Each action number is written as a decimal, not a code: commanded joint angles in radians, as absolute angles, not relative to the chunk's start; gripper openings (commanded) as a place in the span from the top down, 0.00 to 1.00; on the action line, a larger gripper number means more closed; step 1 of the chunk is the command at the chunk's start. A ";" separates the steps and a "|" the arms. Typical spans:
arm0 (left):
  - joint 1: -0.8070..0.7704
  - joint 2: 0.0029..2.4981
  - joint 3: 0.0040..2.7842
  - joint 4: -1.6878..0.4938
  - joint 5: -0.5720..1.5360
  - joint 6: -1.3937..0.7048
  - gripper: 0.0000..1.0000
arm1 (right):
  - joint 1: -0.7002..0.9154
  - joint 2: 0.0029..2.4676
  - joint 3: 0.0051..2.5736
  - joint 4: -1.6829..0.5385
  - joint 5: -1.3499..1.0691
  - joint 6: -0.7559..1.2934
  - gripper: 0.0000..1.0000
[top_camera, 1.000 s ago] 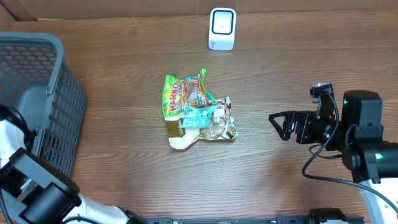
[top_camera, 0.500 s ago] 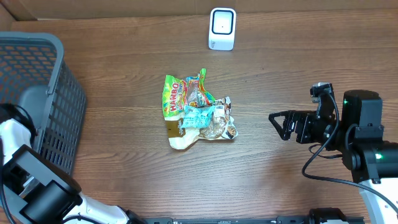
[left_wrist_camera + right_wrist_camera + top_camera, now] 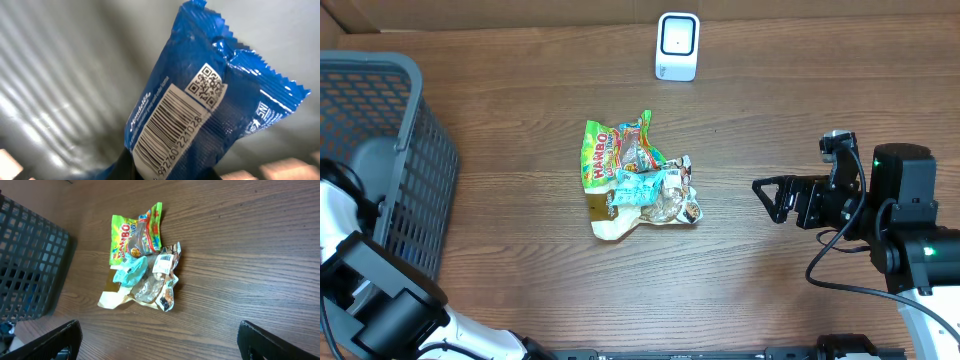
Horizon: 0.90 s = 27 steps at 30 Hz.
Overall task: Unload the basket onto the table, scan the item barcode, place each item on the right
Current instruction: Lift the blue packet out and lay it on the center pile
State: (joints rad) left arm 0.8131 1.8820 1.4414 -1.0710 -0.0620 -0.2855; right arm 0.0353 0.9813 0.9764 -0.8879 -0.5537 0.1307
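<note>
A blue snack packet (image 3: 200, 110) fills the left wrist view, its white barcode (image 3: 167, 130) and a QR code facing the camera. My left gripper (image 3: 170, 174) is shut on the packet's lower end, with the dark fingers just showing at the bottom edge. In the overhead view the left arm (image 3: 342, 215) sits at the left edge beside the basket, and its jaws and the packet are hidden there. The white scanner (image 3: 677, 45) stands at the table's far edge. My right gripper (image 3: 770, 200) hovers open and empty at the right, pointing at the pile.
A grey mesh basket (image 3: 380, 140) takes up the left side. A pile of snack packets (image 3: 638, 178), with a green Haribo bag (image 3: 132, 232) on top, lies mid-table. The right gripper's wide-apart fingers (image 3: 62, 340) frame bare wood.
The left arm has shifted slightly beside the basket. The right arm and the pile have not moved.
</note>
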 commanded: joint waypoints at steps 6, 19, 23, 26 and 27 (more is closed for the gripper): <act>0.785 1.726 2.109 -1.313 0.147 -0.233 0.96 | 0.038 0.979 0.999 -0.868 -0.563 0.130 0.00; 0.364 1.572 2.248 -1.557 0.269 -0.134 0.96 | 0.038 0.979 0.999 -0.852 -0.563 0.130 0.00; 0.187 1.590 2.148 -1.557 0.247 -0.134 0.96 | 0.038 0.979 0.999 -0.839 -0.563 0.130 0.00; 0.080 1.606 2.026 -1.481 0.244 -0.143 0.96 | 0.038 0.979 0.999 -0.834 -0.563 0.130 0.00; 0.035 1.615 1.963 -1.428 0.245 -0.167 0.96 | 0.038 0.979 0.999 -0.834 -0.562 0.130 0.00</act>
State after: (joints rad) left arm 0.1280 1.5997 2.0708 -1.4963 0.2295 -0.1608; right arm 0.0353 0.9813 0.9764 -0.8406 -0.5537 0.1303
